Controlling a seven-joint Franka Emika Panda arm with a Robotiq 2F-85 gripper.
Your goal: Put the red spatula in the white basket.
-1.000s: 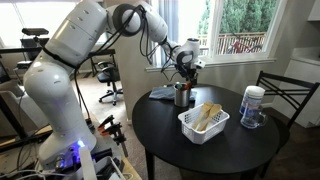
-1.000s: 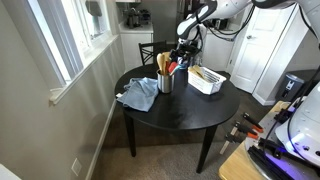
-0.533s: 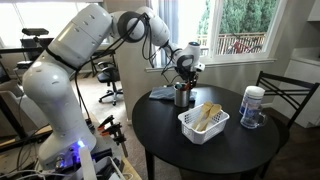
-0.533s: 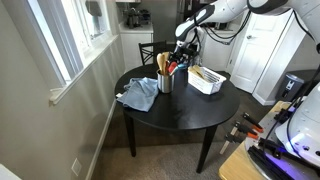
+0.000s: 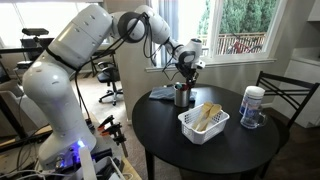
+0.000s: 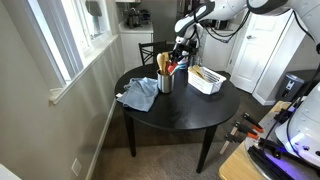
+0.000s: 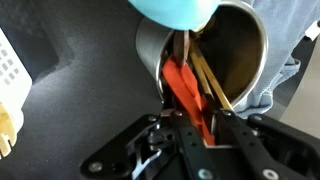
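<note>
The red spatula stands in a round metal cup, its flat red part rising out toward the camera. My gripper is above the cup with its two black fingers pressed against either side of the red spatula. In both exterior views the gripper hangs right over the cup at the back of the round black table. The white basket sits beside the cup and holds pale wooden utensils. Its lattice wall shows at the left edge of the wrist view.
A crumpled blue cloth lies by the cup. A white and blue canister with a white lid stands near the table's far side, with a dark chair behind it. Wooden utensils and a teal utensil head share the cup.
The jaws have closed from wide open onto the red spatula. The arm has barely shifted above the cup.
</note>
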